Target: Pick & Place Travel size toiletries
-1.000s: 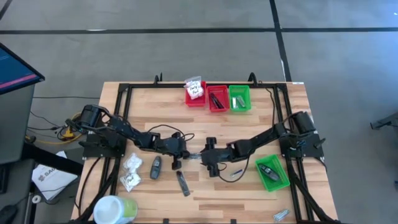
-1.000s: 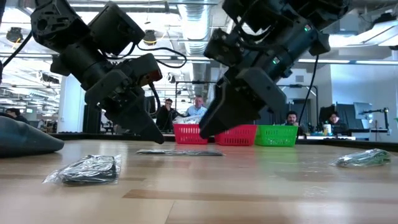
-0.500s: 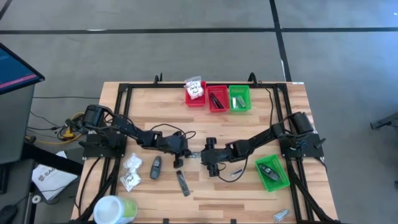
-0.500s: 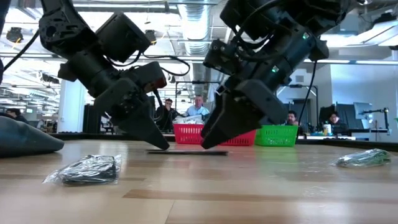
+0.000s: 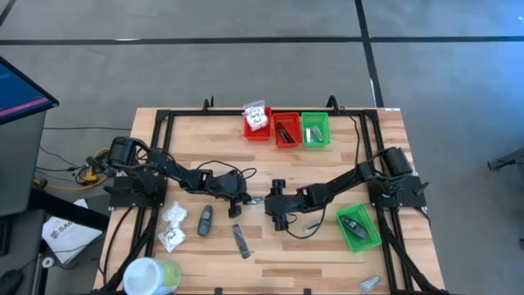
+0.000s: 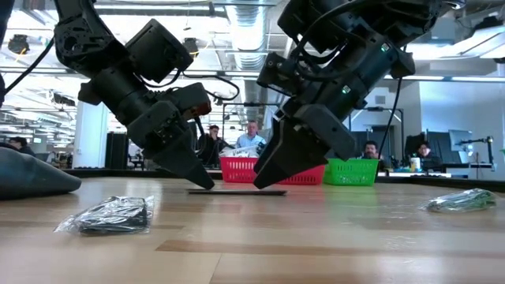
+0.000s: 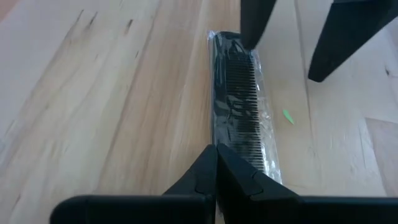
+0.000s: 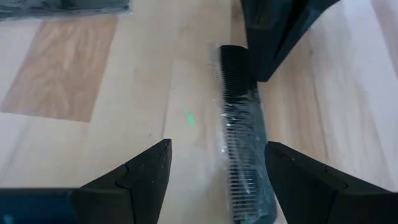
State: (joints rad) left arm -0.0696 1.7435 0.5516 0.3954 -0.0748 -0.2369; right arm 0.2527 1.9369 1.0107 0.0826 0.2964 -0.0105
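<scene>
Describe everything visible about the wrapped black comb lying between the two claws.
The comb is slim, black and fine-toothed, sealed in a clear crinkly plastic sleeve. It lies flat on the wooden table near the middle. The shut left claw presses its tip at one end; the open right claw straddles the other end, not yet closed on it.

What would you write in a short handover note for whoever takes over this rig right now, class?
Left gripper: shut, tip pressed on one end of the wrapped black comb at table centre.
Right gripper: open, straddling the comb's other end, not gripping it.
Done: items sit in the red bins and green bin at the back, and the green bin by the right arm.
Left: comb, white packets, dark sticks, silvery sachet.
</scene>
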